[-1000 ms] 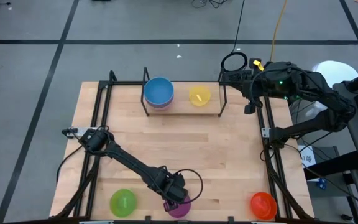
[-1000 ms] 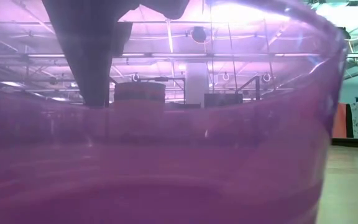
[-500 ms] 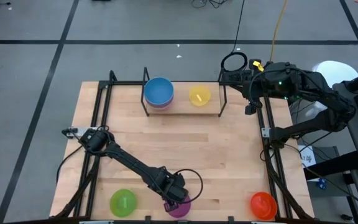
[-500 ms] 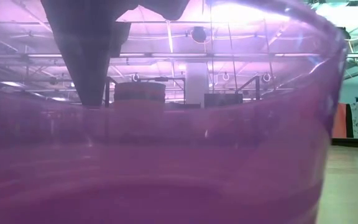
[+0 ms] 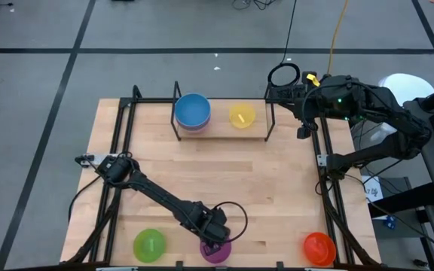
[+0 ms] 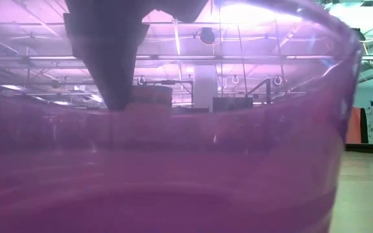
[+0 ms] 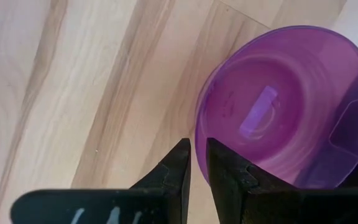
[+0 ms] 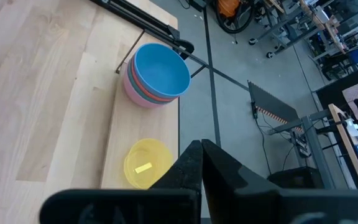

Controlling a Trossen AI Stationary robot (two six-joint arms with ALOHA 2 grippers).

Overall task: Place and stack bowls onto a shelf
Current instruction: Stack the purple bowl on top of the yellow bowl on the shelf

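The purple bowl (image 5: 217,251) sits at the near edge of the bench (image 5: 277,181), and the left gripper (image 5: 214,235) is down at its rim with its fingers drawn to a narrow gap; in the left wrist view the rim seems to pass just between or beside them, so a firm grip cannot be confirmed. On the shelf (image 5: 221,128) at the far side, a stack topped by the blue bowl (image 5: 192,110) stands beside a lone yellow bowl (image 5: 242,116). The green bowl (image 5: 149,244) and the red bowl (image 5: 319,248) wait near the bench's front corners, so judging by this the job is roughly half done, three bowls left. The right gripper (image 5: 302,129) is parked past the shelf's right end, fingers close together. The right wrist view shows pink and reddish rims under the blue bowl, which the high view barely hints at; the low view is filled by the purple bowl's translucent wall.
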